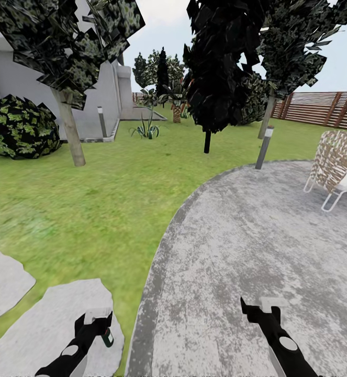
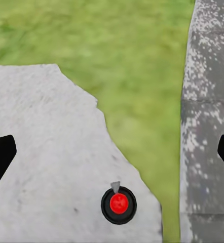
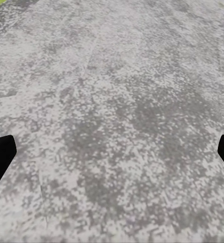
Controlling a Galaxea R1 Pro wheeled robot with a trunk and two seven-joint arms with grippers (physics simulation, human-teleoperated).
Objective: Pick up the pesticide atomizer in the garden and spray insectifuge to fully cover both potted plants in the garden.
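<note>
The pesticide atomizer [image 1: 107,336] stands upright on a grey stepping stone [image 1: 42,324] near the patio's edge. In the left wrist view I look down on the atomizer [image 2: 119,204]: a dark round body with a red spot on top. My left gripper [image 1: 96,320] hangs just above and beside it, open, and my left gripper [image 2: 114,154] has its fingers spread wide with nothing between them. My right gripper [image 1: 260,310] is open over the grey paved patio [image 1: 257,235], and the right gripper [image 3: 112,152] is empty. The potted plants are out of view.
Green lawn [image 1: 89,199] lies ahead with tree trunks [image 1: 71,133], a big dark bush [image 1: 19,128], a far spiky plant [image 1: 147,130] and short lamp posts [image 1: 264,147]. A woven chair [image 1: 338,167] stands on the patio's right. A brown fence [image 1: 325,107] closes the back.
</note>
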